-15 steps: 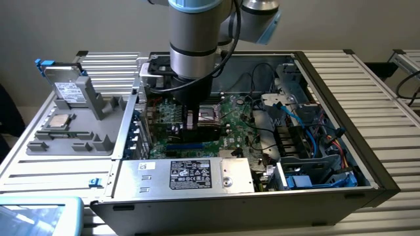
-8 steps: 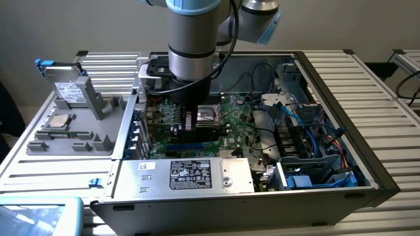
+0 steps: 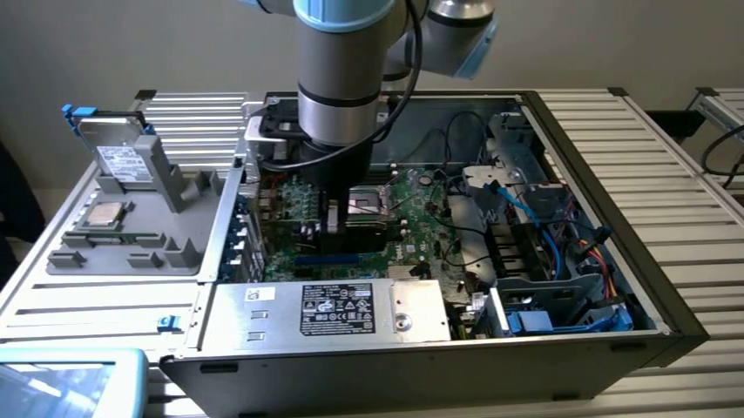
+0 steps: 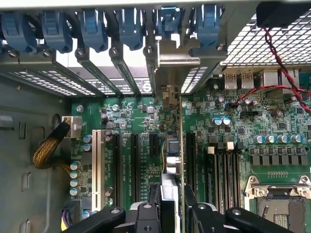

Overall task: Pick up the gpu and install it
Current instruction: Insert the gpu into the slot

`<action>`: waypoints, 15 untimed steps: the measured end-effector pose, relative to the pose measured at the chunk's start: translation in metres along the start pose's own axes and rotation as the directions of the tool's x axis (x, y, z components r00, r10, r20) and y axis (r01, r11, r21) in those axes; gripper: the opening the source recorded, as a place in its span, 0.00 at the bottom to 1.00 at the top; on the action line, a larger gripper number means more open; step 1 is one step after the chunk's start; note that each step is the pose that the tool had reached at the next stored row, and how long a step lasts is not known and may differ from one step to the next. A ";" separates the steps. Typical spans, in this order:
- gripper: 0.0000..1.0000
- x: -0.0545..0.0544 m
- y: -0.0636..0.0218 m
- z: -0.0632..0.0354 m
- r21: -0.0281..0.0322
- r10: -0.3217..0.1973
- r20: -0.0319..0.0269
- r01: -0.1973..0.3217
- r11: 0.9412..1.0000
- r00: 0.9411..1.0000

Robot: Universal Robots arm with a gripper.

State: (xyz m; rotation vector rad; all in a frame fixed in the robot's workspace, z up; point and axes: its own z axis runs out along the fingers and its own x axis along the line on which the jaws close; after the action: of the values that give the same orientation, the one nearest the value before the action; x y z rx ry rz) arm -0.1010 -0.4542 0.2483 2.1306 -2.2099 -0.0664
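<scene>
The robot arm (image 3: pixel 337 78) reaches straight down into the open computer case (image 3: pixel 407 366) lying on the slatted bench (image 3: pixel 674 148). Its gripper (image 3: pixel 331 219) is low over the green motherboard (image 3: pixel 413 222), with the gpu (image 3: pixel 331 207) held in it as a thin upright edge. At the bench's edge on the exterior view's left, a grey holder tray (image 3: pixel 128 252) carries an upright hard drive (image 3: pixel 117 150) and a flat processor chip (image 3: pixel 107 213).

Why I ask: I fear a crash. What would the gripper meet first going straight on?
Probably the motherboard: the gpu in the gripper stands edge-on over its slots; how near is unclear.
</scene>
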 end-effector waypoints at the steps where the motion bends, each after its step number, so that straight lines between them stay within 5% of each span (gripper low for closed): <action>1: 0.29 0.000 0.0003 0.0004 0.000 0.000 0.000 0.000 1.000 1.000; 4: 0.29 0.000 0.0008 0.0013 0.000 0.000 0.000 0.000 1.000 1.000; 8: 0.29 0.000 0.0016 0.0028 0.008 0.000 0.001 0.000 1.000 1.000; 15: 0.29 0.000 0.0054 0.0042 0.011 0.000 0.004 0.000 1.000 1.000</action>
State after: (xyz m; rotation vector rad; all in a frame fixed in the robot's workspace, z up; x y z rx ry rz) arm -0.1067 -0.4542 0.2445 2.1379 -2.2176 -0.0591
